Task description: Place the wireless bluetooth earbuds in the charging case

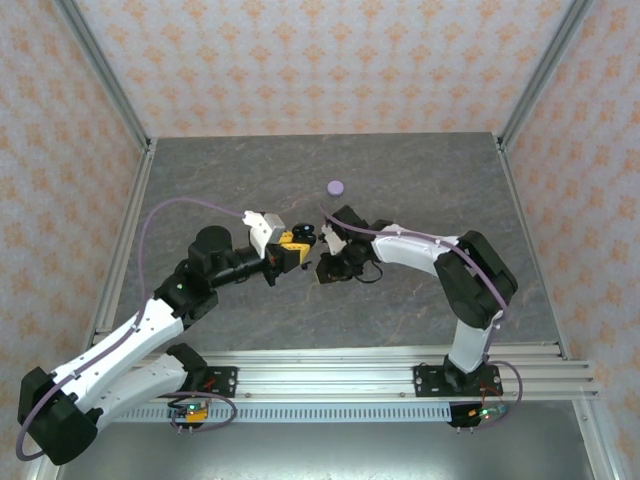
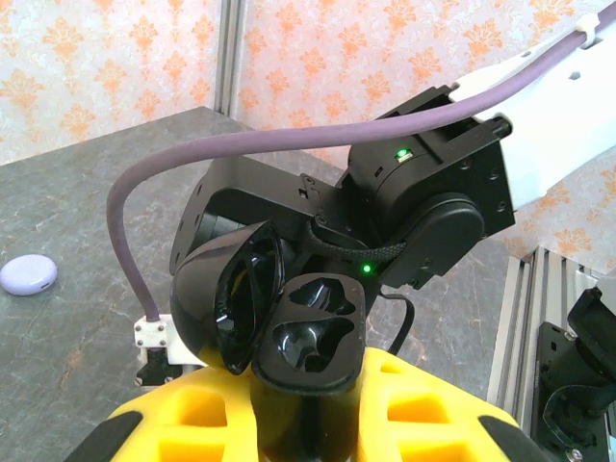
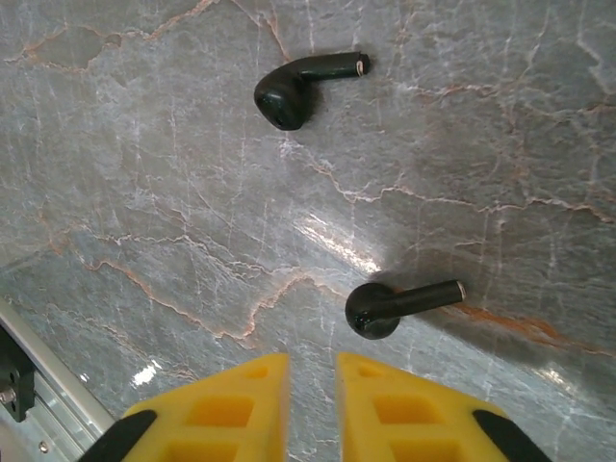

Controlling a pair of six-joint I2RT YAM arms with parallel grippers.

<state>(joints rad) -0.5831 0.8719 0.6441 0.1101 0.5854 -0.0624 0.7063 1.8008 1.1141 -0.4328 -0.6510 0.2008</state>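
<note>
The left end effector (image 2: 308, 397) is clamped on a black charging case (image 2: 306, 332), its yellow fingers (image 2: 192, 419) pressing the body from either side. The case stands open above the fingers, with its lid (image 2: 223, 296) swung out to the left side and both moulded wells in the base bare. Beyond the case, straight ahead of this end effector, hangs the black wrist of the right arm (image 2: 423, 202). Far off to its left, a small lavender case (image 2: 27, 274) lies closed on the grey marbled tabletop (image 2: 67, 202).

The right end effector (image 3: 313, 371) points down at the tabletop with its fingers drawn to a narrow gap and nothing between them. Two black earbuds lie on the surface ahead of it. The nearer earbud (image 3: 395, 306) rests just beyond the tip of one finger, slightly to the side of the gap, its stem pointing away to that side. The farther earbud (image 3: 303, 87) lies well ahead, roughly in line with the gap, apart from the first.

From above, the two end effectors meet near the middle of the tabletop, the held case (image 1: 305, 236) just beside the right end effector (image 1: 325, 265).
</note>
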